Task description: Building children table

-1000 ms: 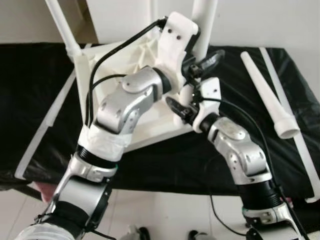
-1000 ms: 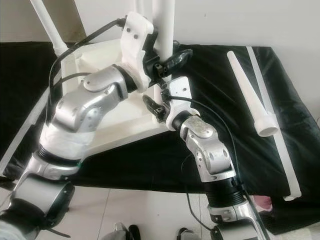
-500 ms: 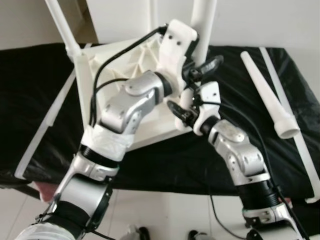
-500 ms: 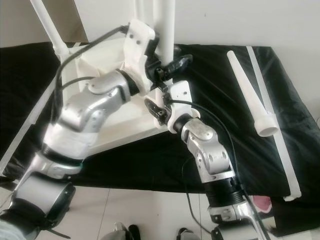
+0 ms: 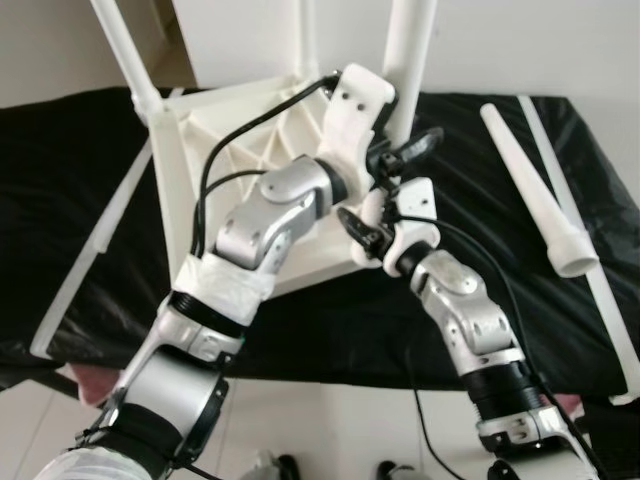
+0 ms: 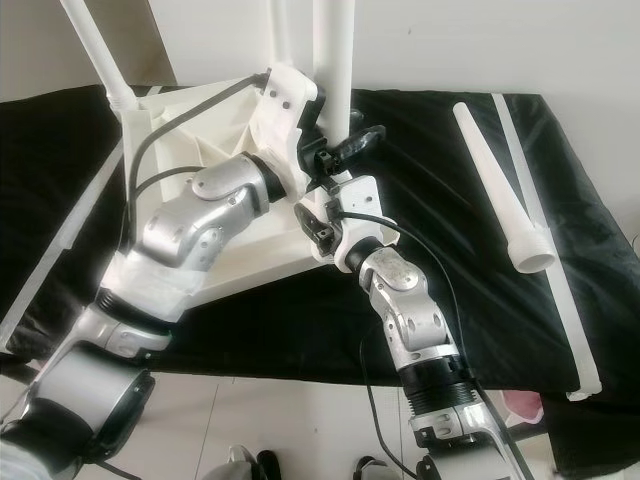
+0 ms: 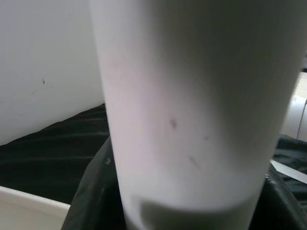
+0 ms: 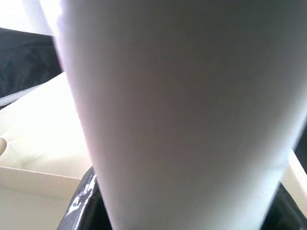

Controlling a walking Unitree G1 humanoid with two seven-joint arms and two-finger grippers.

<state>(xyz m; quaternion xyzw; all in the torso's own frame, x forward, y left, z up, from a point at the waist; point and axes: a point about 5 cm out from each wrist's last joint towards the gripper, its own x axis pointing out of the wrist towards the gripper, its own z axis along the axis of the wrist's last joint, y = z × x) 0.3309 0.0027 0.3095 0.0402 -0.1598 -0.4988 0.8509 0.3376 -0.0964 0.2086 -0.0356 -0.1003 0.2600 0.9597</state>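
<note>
The white children's table [image 5: 250,130] lies upside down on a black cloth. One white leg [image 5: 410,50] stands upright at its near right corner. My left gripper [image 5: 398,148] is shut around this leg just above the corner, one black finger [image 5: 420,143] crossing in front of it. Just below, at the foot of the leg, my right gripper [image 5: 372,215] is shut on it too. In both wrist views the leg [image 7: 192,105] [image 8: 182,115] is very close. Another fitted leg [image 5: 125,50] rises at the far left corner. A loose tapered leg [image 5: 530,190] lies on the cloth to the right.
A long white strip [image 5: 590,270] lies along the cloth's right side and another [image 5: 90,260] along its left. The black cloth [image 5: 350,320] ends at a front edge above the pale tiled floor [image 5: 320,430]. A white wall stands behind.
My left arm has moved slightly down. The right arm has shifted slightly down and left. Both grippers stay on the same leg.
</note>
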